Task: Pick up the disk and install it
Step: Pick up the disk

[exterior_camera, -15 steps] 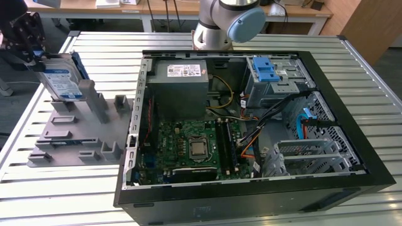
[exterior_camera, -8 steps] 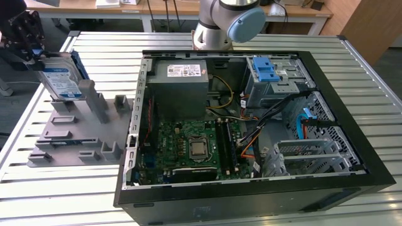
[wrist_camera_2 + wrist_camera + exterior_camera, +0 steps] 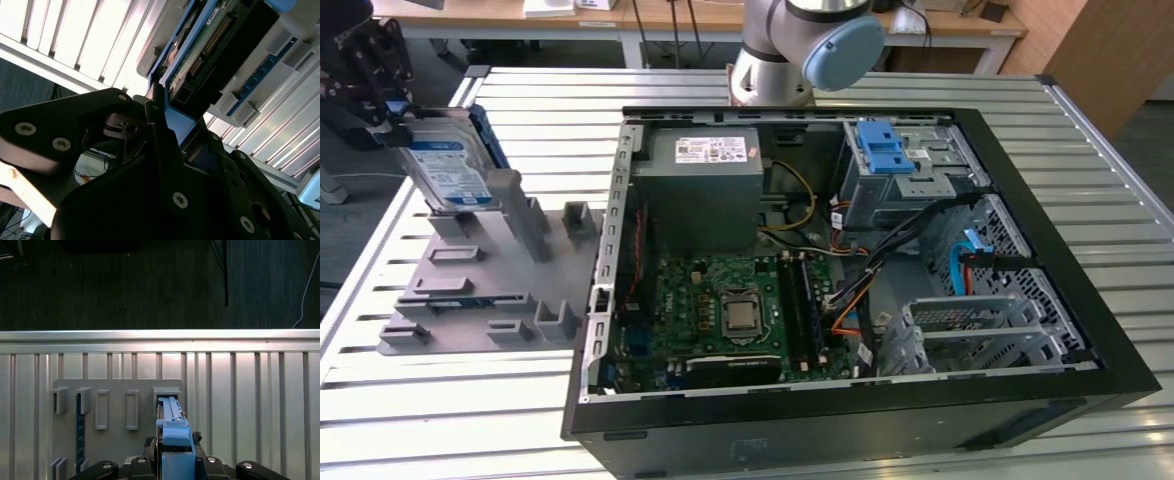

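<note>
The disk (image 3: 447, 170) stands upright on edge at the exterior view's left: silver-grey with a white-and-blue label and a blue carrier. My gripper (image 3: 400, 120) is shut on its upper end from above. The disk's lower end is at the tall posts of the grey holder (image 3: 480, 270); whether it still rests in a slot I cannot tell. In the second wrist view the black fingers (image 3: 157, 125) clamp the blue carrier, with the disk's circuit-board side (image 3: 200, 55) beyond them. In the first wrist view the carrier's blue edge (image 3: 174, 435) runs out from the gripper (image 3: 176, 462) toward a holder slot (image 3: 166, 392).
An open black computer case (image 3: 1067, 330) lies across the slatted metal table (image 3: 454, 420). Inside are a grey power-supply box (image 3: 704, 185), a green motherboard (image 3: 727, 315) and a metal drive cage with a blue latch (image 3: 887, 150). The arm's base (image 3: 787, 50) stands behind the case.
</note>
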`<action>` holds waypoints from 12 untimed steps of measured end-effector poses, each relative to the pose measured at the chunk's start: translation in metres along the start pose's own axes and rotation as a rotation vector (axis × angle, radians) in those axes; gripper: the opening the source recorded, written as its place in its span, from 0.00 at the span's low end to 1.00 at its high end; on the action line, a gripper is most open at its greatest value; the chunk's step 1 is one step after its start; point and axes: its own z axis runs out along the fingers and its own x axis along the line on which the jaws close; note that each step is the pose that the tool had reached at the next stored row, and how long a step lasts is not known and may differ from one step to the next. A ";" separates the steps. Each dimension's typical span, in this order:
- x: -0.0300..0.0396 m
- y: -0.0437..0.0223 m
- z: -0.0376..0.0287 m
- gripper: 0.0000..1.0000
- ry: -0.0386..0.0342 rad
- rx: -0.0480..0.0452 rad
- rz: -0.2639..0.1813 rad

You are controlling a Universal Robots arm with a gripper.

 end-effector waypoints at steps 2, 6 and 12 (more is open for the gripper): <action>0.0000 0.0000 -0.0002 0.36 0.0000 0.0001 0.000; 0.0000 0.0001 -0.0012 0.36 0.0001 -0.0001 0.000; 0.0000 0.0004 -0.0050 0.36 -0.0001 0.0004 0.000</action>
